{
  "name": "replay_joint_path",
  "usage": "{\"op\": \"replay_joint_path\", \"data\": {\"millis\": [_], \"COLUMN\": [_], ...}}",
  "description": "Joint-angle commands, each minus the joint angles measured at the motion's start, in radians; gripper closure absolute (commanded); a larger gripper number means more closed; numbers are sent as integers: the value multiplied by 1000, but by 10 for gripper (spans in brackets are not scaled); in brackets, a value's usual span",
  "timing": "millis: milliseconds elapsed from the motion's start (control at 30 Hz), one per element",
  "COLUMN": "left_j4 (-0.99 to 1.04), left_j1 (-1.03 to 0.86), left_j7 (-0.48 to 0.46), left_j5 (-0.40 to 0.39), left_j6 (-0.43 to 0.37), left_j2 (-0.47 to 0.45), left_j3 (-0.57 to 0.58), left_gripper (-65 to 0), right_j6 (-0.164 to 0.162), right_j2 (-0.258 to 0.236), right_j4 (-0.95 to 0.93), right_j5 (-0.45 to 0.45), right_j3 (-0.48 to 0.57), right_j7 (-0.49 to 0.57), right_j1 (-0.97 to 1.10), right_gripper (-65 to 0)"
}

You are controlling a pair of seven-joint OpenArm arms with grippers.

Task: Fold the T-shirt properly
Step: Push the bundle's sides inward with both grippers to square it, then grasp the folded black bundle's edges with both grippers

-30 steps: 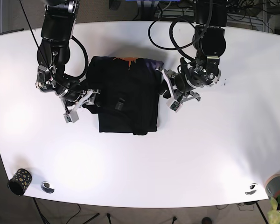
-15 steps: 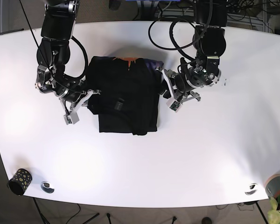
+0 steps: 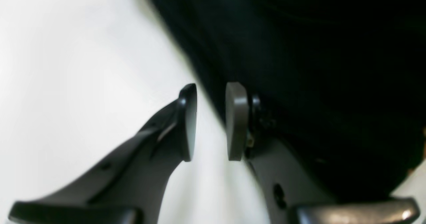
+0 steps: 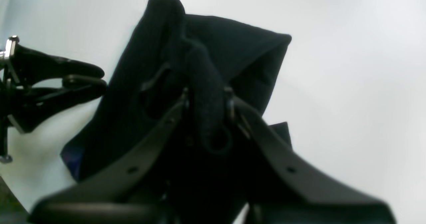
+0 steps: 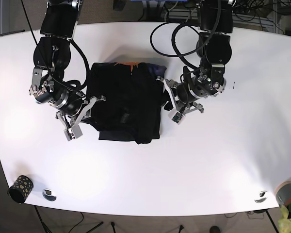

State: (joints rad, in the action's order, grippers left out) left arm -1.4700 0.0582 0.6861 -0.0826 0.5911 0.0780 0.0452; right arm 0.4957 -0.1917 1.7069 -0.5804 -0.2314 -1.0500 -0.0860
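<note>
The black T-shirt (image 5: 128, 109) lies folded in a rough rectangle at the table's middle, with an orange patch at its far edge. My right gripper (image 5: 92, 103) is at the shirt's left edge; in the right wrist view it (image 4: 206, 101) is shut on a bunched fold of the T-shirt (image 4: 233, 44). At the shirt's right edge sits my left gripper (image 5: 166, 96). Its wrist view shows that gripper (image 3: 209, 120) slightly open, the table visible in the narrow gap, one finger against the dark T-shirt (image 3: 316, 51).
A patterned cup (image 5: 20, 188) and a metal disc (image 5: 49, 194) sit at the near left corner of the white table (image 5: 208, 160). Another disc (image 5: 261, 196), a grey roll (image 5: 286, 192) and a plant (image 5: 288, 219) are near right. Cables hang at the back.
The right gripper has drawn the shirt's left edge up and leftward, shifting the whole shirt slightly left. The left gripper has followed the right edge leftward.
</note>
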Motion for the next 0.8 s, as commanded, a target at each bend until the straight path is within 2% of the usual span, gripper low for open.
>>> {"op": "replay_joint_path", "data": {"millis": [0,100,133,333,467,600,767], "left_j4": [-18,-18,-18,-18,-18,-18,-18], "left_j1": [47,61,61,62,58,53,48], "left_j7": [-21,-21,-21,-21,-21,-21,-21], "left_j5": [-15,-15,-15,-15,-15,-15,-15], "left_j6": [2,2,2,2,2,2,2], "left_j2": [3,3,3,3,-1,-2,-4], "left_j3": [-1,-1,-1,-1,-1,-3,-6], "left_gripper": [-144,-144,-144,-144,-144,-144,-144], "right_j6": [2,2,2,2,2,2,2], "right_j2": [-9,-9,-9,-7,-9,-13,-16], "right_j4": [12,2,-12,-57,-106,-181,-221], "right_j5": [-20,-20,-20,-20,-20,-20,-20], "right_j3": [-3,-3,-3,-6,-6,-10,-10], "right_j7": [26,26,26,72,126,153,204], "right_j1": [-22,-13,-4,45,61,55,47], "right_gripper": [0,0,-19,-285,-371,-406,-401]}}
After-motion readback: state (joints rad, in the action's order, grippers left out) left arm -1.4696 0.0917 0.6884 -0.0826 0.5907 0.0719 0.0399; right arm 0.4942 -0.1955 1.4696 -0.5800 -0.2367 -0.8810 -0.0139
